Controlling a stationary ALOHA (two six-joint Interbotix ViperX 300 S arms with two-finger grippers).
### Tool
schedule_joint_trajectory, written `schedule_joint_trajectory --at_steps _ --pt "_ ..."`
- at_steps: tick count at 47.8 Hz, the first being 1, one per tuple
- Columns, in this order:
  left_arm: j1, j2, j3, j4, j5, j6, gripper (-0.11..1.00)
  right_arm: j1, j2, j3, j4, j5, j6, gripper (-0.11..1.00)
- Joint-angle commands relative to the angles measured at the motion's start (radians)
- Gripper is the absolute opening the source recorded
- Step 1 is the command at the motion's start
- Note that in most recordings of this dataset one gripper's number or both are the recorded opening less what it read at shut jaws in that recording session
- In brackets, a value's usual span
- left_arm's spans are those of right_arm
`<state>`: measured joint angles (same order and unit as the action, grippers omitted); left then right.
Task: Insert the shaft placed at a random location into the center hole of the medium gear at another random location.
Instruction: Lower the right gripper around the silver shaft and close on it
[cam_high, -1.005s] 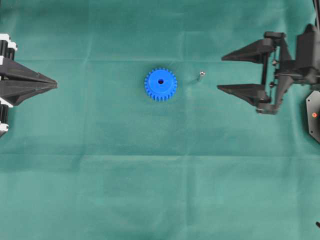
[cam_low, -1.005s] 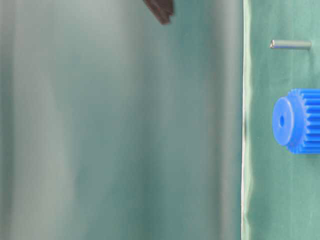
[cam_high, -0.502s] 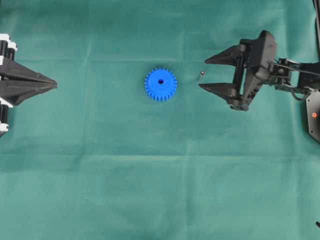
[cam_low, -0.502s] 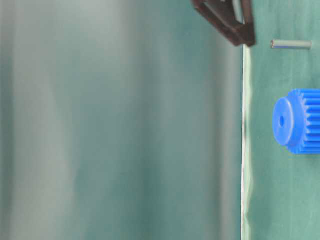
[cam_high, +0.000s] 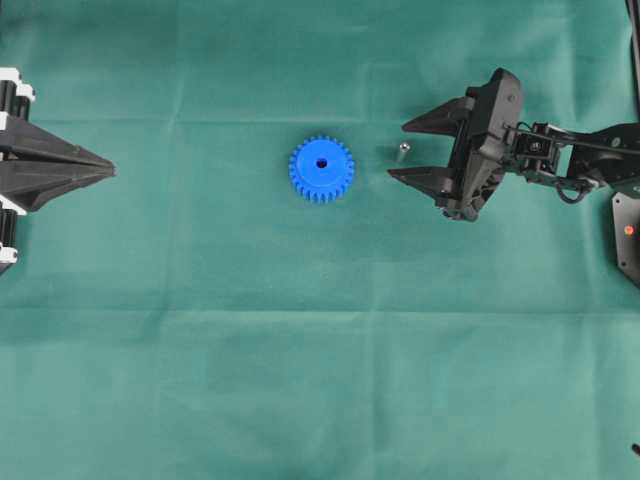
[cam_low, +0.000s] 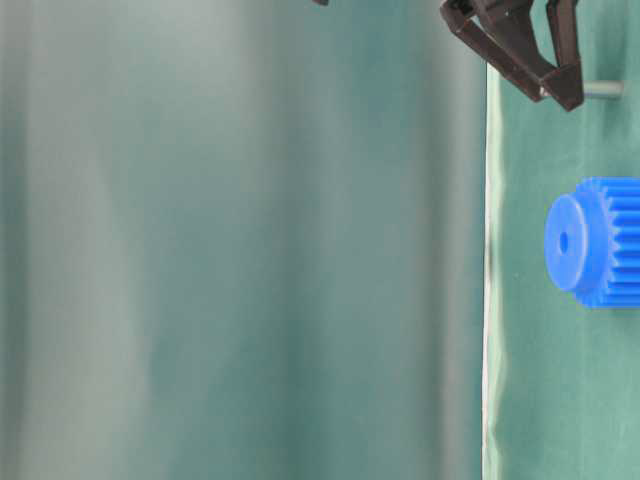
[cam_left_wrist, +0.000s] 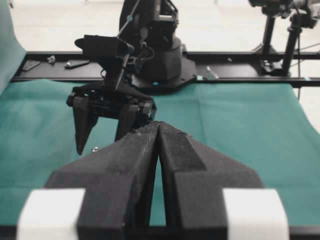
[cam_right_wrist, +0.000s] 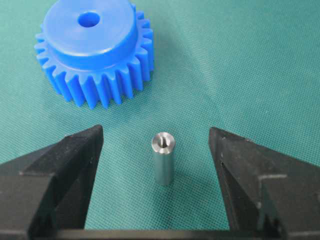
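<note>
Jaws of the right gripper gape wide, empty, flanking the small silvery metal shaft standing upright, long axis vertical, near the bright blue toothed gear; left gripper pressed closed, empty; table-level view hides most of the shaft.

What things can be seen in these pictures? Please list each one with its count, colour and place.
medium gear: one, bright blue, lying flat near the middle of the cloth, center hole facing up.
shaft: one, silvery grey, standing upright on the cloth, apart from the gear.
cloth: one, green, covering the table.
left end effector: one, black, shut, at the left edge of the overhead view.
right end effector: one, black, open, a finger on each side of the shaft, not touching it.
</note>
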<state>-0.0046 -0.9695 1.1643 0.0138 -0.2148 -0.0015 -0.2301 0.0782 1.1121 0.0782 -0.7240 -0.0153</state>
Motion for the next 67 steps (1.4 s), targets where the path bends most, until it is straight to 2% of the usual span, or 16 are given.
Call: schedule_joint_trajectory --at_steps 1,15,18,26,28,52,67 --pt "0.003 0.008 -0.018 0.003 -0.005 0.000 0.00 -0.005 -0.008 -0.015 0.003 -0.012 -0.011 0.80" --pt "0.003 0.008 -0.018 0.002 -0.005 -0.003 0.00 -0.006 -0.008 -0.017 0.017 -0.012 -0.009 0.72" --pt "0.003 0.006 -0.018 0.003 -0.005 -0.005 0.00 -0.014 -0.008 -0.017 0.040 -0.011 -0.012 0.64" --pt "0.003 0.005 -0.018 0.003 -0.003 -0.005 0.00 -0.018 -0.008 -0.011 0.051 -0.008 -0.028 0.19" --pt "0.003 0.005 -0.018 0.002 -0.003 -0.005 0.00 -0.018 -0.008 -0.011 0.049 -0.005 -0.035 0.14" --pt "0.003 0.002 -0.018 0.003 0.003 -0.005 0.00 -0.018 -0.041 -0.018 0.049 0.040 -0.041 0.14" --pt "0.003 0.002 -0.020 0.002 0.002 -0.005 0.00 -0.018 -0.250 -0.044 0.046 0.236 -0.046 0.14"
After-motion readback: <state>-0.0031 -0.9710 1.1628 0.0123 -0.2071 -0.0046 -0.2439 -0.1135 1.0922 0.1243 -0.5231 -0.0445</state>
